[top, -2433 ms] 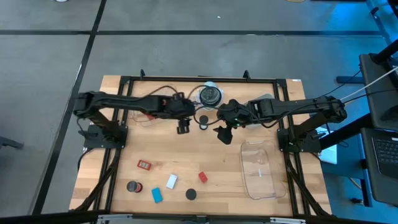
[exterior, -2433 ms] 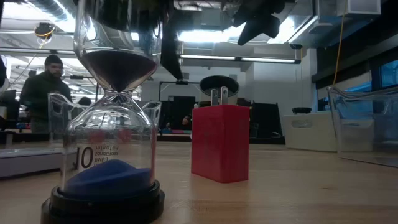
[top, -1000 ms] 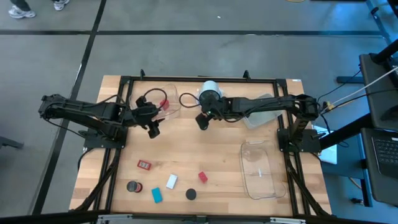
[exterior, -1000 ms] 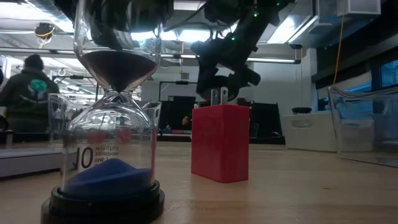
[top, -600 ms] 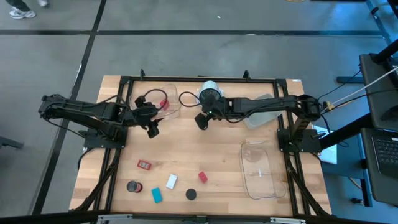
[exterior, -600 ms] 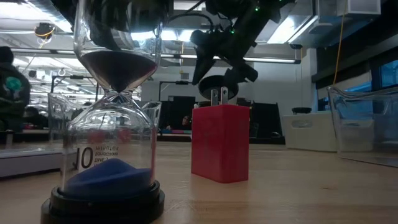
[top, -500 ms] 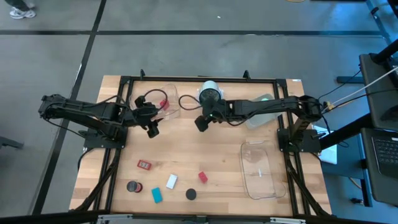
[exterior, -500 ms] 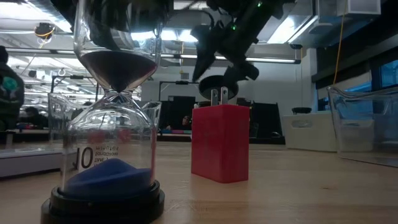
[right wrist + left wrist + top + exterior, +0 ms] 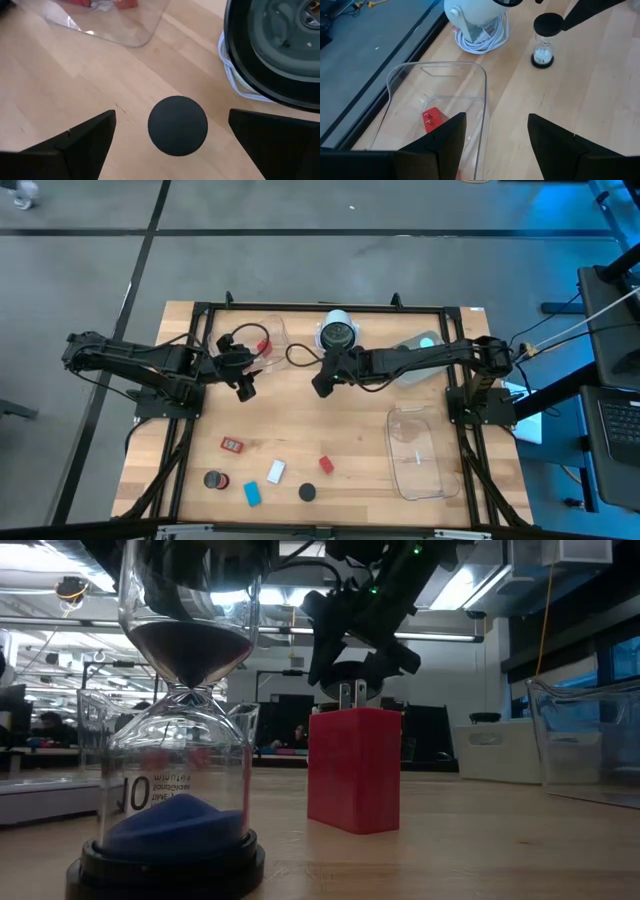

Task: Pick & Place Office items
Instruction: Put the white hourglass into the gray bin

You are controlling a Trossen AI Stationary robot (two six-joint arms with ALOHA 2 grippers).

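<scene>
The right claw (image 9: 320, 384), spread wide and empty, is easing down over the hourglass (image 9: 177, 125) at the table's (image 9: 350, 442) 12 o'clock, lining up a grab, while the half-open, empty left claw (image 9: 244, 388) is waiting at 10 o'clock.

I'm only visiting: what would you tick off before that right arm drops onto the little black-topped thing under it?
1. Right tool open: ok.
2. Hourglass centred between the fingers: ok.
3. Hourglass standing upright: ok.
4. White cable coil clear of the hourglass: ok, close beside it but apart.
5. Left tool out of the way, by the clear tray: ok.
6. Height left above the hourglass: cannot tell.
</scene>
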